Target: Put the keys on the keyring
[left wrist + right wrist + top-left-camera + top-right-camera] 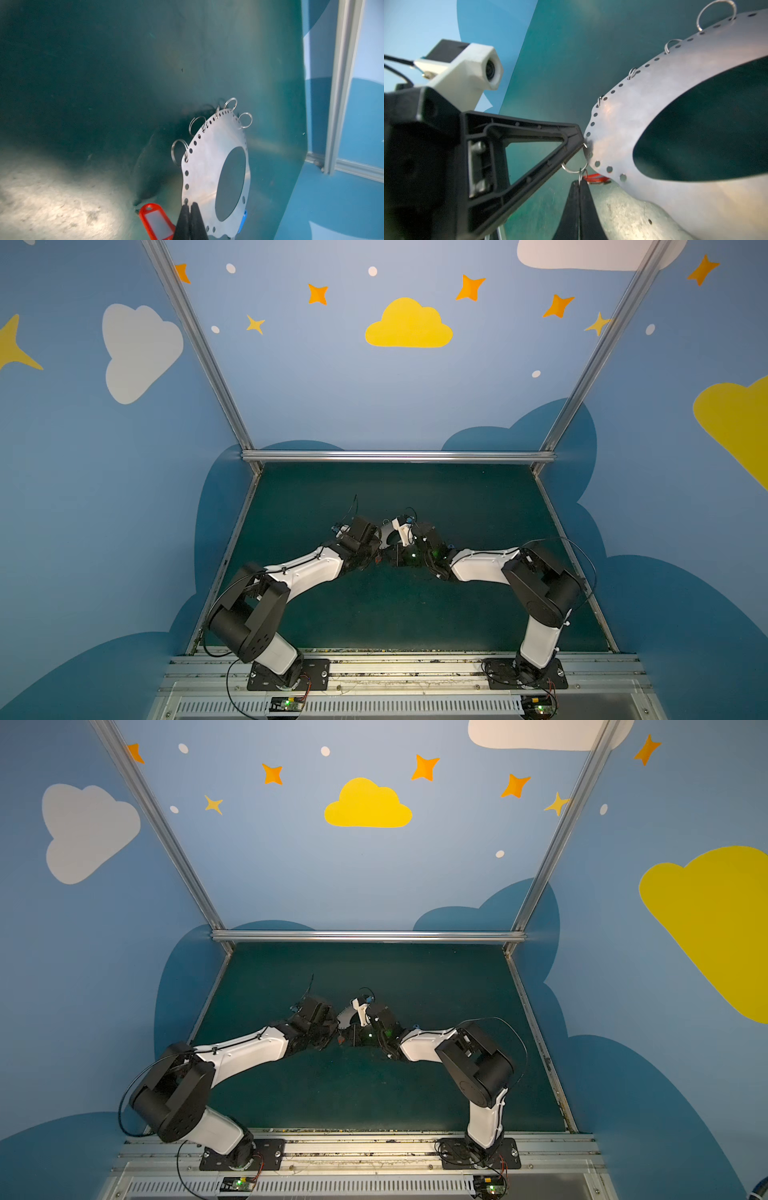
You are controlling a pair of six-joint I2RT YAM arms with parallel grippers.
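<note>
Centrally in both top views, the two arms meet over the green mat point(457, 510), their wrists almost touching, with the keyring point(344, 1016) between them.

In the left wrist view, the red-orange tag point(155, 220) shows at lower left. Just right of it, at bottom centre, the left gripper point(190, 207) has its black fingers pressed together on the keyring's edge, beside a small edge hole. It holds the grey plate on a tilt. Wire rings point(179, 152) hang along the plate's upper left rim. A sliver of the blue tag point(245, 216) peeks from behind its lower right edge.

In the right wrist view, the left gripper's tip meets the plate's edge at mid-frame. At bottom centre the right gripper point(579, 185) is pinched together on a thin split ring point(580, 174). That ring appears linked with a larger ring point(574, 169) at the plate's edge. The keyring fills the right half.
</note>
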